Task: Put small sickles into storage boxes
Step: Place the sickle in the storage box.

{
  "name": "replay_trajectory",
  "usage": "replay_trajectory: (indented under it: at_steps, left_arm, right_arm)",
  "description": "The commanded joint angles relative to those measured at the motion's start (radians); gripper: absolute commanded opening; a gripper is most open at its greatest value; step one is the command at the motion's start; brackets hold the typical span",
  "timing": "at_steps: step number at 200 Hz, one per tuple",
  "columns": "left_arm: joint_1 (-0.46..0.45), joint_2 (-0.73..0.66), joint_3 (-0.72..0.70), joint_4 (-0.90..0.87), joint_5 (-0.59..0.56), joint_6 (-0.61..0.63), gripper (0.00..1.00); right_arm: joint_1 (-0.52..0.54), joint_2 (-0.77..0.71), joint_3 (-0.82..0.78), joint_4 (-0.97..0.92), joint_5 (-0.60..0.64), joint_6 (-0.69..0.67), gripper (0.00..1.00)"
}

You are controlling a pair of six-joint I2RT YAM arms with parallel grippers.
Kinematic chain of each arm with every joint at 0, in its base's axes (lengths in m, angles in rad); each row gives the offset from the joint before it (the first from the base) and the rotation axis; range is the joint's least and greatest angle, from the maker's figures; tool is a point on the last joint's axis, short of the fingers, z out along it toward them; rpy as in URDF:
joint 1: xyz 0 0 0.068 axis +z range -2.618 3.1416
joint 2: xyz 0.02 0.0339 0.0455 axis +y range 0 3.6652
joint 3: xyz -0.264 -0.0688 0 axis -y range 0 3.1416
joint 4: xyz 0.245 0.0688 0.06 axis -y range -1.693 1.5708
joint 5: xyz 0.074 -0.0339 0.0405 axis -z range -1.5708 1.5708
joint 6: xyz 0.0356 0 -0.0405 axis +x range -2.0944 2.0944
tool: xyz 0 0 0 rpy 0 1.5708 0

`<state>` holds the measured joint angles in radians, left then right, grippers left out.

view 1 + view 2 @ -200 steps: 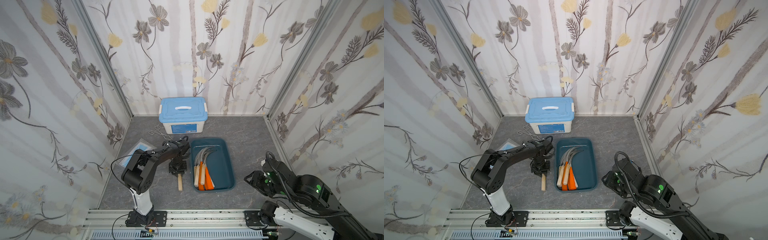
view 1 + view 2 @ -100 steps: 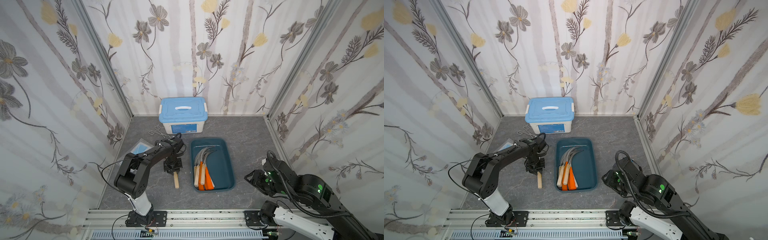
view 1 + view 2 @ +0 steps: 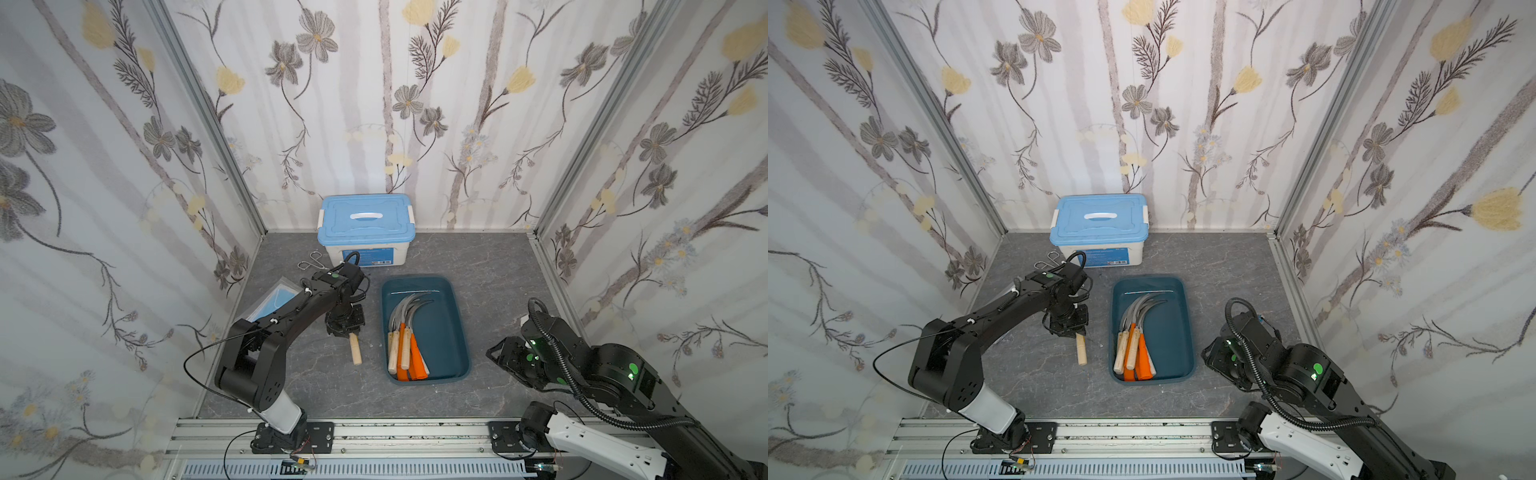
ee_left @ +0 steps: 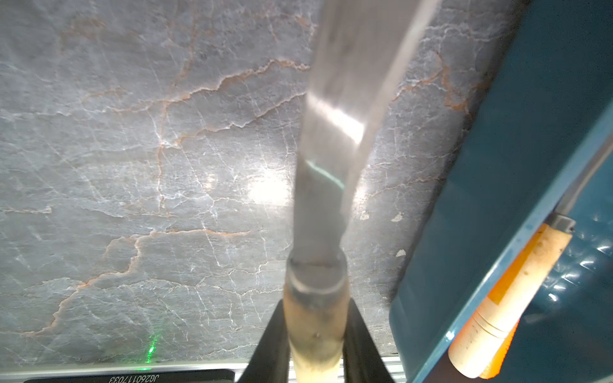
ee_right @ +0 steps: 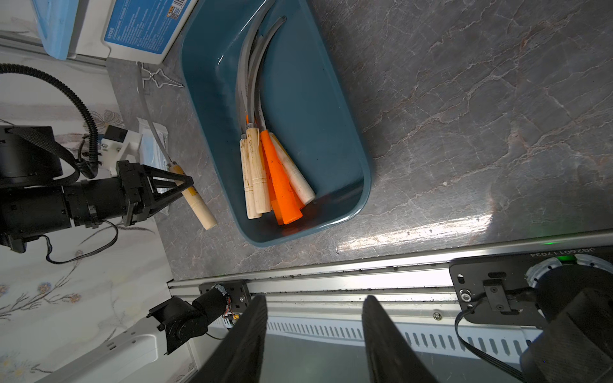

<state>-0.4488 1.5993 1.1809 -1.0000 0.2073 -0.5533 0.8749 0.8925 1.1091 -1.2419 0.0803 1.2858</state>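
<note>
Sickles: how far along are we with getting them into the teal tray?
Done: several sickles lie in the teal tray. In hand: the left gripper is shut on a wooden-handled sickle, beside the tray, not yet in. The right gripper is open and empty. Left: placing that one; no other loose sickle shows.
</note>
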Motion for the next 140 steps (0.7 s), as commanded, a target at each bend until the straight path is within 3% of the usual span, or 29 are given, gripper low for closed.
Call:
replay_trajectory:
  at_steps: [1, 140]
  left_arm:
    - [0.001, -0.021, -0.004, -0.014, -0.004, 0.005, 0.00]
    - [0.007, -0.044, 0.082, -0.011, -0.005, 0.033, 0.00]
  right_arm:
    - [-0.001, 0.003, 0.005, 0.018, 0.015, 0.002, 0.49]
    - [-0.001, 0.019, 0.026, 0.017, 0.018, -0.005, 0.49]
